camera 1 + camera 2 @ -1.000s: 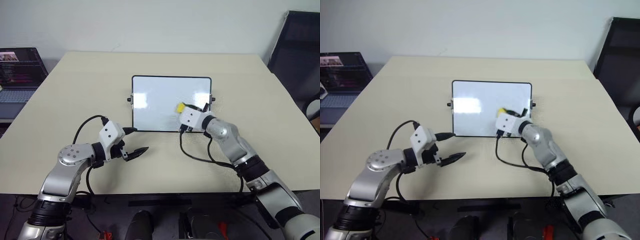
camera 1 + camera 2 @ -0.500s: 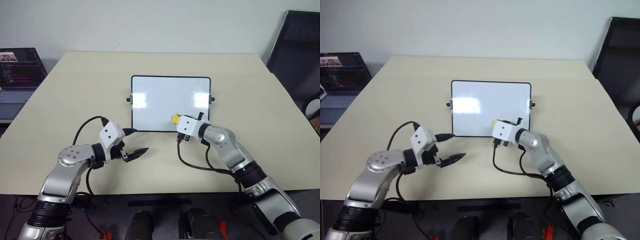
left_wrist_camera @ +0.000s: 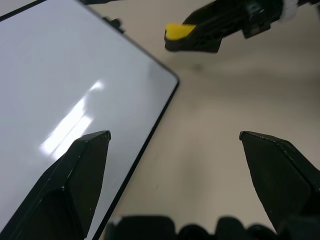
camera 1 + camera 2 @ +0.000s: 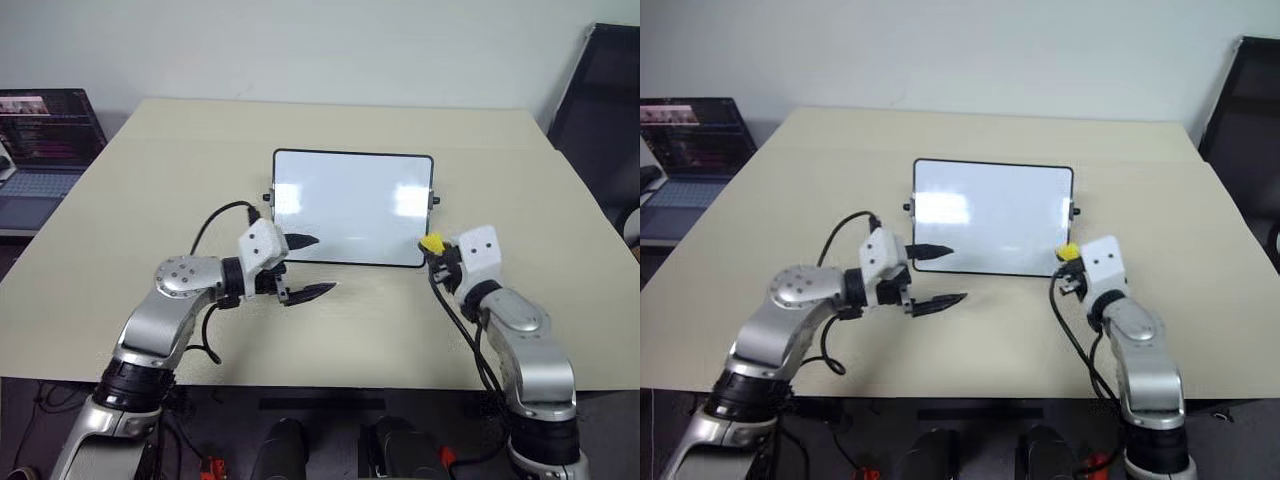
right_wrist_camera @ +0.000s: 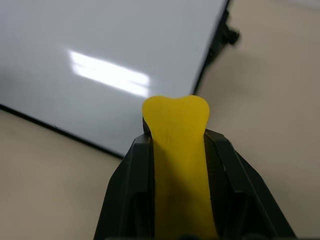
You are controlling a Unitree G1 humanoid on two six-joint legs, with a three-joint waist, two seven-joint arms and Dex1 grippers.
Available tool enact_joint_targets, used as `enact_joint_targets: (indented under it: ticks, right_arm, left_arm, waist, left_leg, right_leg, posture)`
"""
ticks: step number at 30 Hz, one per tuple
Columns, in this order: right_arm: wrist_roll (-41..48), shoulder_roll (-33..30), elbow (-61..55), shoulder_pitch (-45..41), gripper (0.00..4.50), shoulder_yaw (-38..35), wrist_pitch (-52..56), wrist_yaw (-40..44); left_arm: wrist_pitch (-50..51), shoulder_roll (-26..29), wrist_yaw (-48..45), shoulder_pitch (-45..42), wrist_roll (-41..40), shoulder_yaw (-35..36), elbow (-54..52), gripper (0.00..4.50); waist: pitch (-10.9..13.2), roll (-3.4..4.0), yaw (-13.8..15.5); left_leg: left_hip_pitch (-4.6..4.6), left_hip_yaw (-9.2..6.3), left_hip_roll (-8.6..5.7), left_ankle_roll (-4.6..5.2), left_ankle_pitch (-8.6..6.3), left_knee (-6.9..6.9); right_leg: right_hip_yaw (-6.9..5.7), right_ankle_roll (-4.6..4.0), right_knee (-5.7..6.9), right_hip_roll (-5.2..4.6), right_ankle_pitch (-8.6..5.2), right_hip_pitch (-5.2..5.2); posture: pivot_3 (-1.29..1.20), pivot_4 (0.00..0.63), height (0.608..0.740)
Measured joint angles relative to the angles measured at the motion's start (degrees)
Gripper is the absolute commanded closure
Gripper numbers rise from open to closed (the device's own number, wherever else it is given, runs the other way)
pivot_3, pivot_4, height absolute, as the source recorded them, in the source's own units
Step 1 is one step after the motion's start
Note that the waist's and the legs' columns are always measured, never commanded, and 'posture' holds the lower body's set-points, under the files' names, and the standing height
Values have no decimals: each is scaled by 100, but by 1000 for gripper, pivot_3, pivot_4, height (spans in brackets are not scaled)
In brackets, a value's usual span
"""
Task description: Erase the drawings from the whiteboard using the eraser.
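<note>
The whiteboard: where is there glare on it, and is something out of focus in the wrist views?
Left eye view: two pale glare patches on the whiteboard. Left wrist view: a bright streak on the board, and the near fingertips are soft. Right wrist view: a glare bar behind the eraser, which looks blurred close up.

whiteboard (image 4: 350, 205): we find it glossy, smooth, reflecting light
eraser (image 5: 177, 150): we note matt yellow
table (image 4: 150, 200): we record matt beige
</note>
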Motion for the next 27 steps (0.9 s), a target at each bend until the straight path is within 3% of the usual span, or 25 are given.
enact_joint_targets:
  ticks: [5,11,24,27]
  right_arm:
    - [104,458,0,-145,3504,-436,677,-634]
    - [207,521,534,-607,3504,-996,748,-1184]
    - [575,530,1100,-749,3504,-1292,668,-1601]
    - [623,470,1119,-749,2594,-1259,589,-1596]
  left_arm:
    - [-259,-531,-474,-786,79,-501,748,0]
    - [-748,-865,-848,-1332,283,-718,1698,0]
    - [-1135,-1208,-970,-1628,520,-734,2260,0]
    - [-1146,-1260,-968,-1628,555,-735,2260,0]
  waist:
    - [0,0,-22]
    - [0,0,-47]
    - [0,0,-81]
    - [0,0,-84]
  left_leg:
    - [4,10,-8,1,1,5]
    - [2,21,-8,1,1,1]
    - [-2,20,-8,2,0,-2]
    - [-2,20,-8,2,0,-2]
  right_leg:
    - [2,1,5,8,0,2]
    - [9,1,0,7,-1,-1]
    - [11,2,-4,6,-1,-2]
    - [10,2,-4,6,-1,-2]
  posture:
    - [0,150,740]
    - [0,150,740]
    - [0,150,740]
    - [0,150,740]
